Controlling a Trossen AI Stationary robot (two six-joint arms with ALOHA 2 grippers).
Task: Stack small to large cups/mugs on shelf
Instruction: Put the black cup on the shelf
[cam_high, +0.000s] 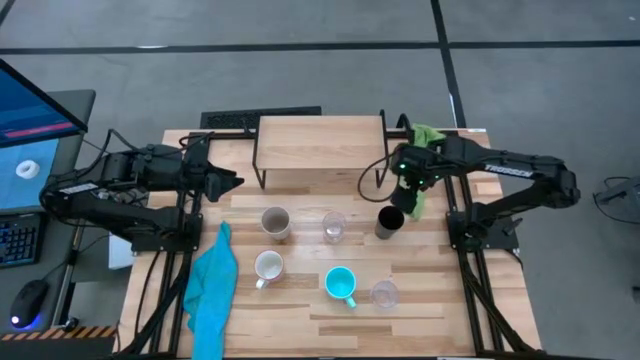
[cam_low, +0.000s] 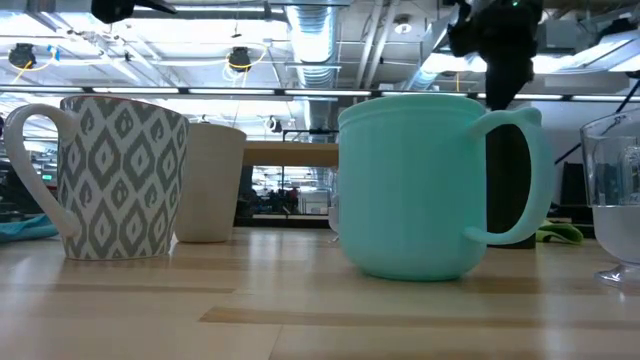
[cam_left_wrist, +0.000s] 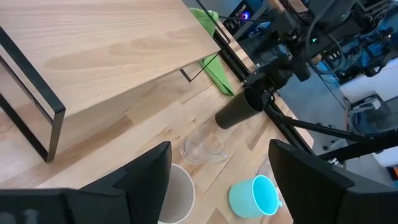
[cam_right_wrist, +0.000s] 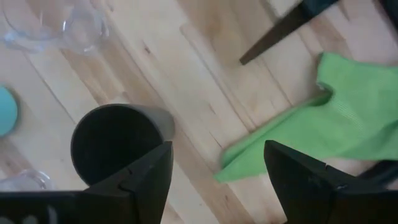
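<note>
The slatted wooden table (cam_high: 300, 300) carries everything, and the shelf (cam_high: 320, 145), a light-wood board on thin black legs, stands at its far edge; its top is bare. All six vessels sit on the tabletop in front of the shelf, none on it. Just before the shelf's front edge runs a row of three: the beige-grey cup (cam_high: 275, 222) toward its left end, a clear glass (cam_high: 333, 227) in the middle, and the black tumbler (cam_high: 390, 222) past its right front leg. Farther from the shelf stand the white patterned mug (cam_high: 267, 267), the cyan mug (cam_high: 341, 284) and a second clear glass (cam_high: 384, 294).

The right gripper (cam_high: 412, 205) hangs over the table off the shelf's right front corner, directly beside the black tumbler, its fingers spread wide with nothing between them; the tumbler's open mouth (cam_right_wrist: 112, 144) lies just beside one finger. The left gripper (cam_high: 232, 183) waits off the shelf's left side, jaws wide apart and empty.

A blue cloth (cam_high: 213, 285) lies well to the shelf's front left, and a green cloth (cam_high: 425, 140) sits by its right rear corner.
</note>
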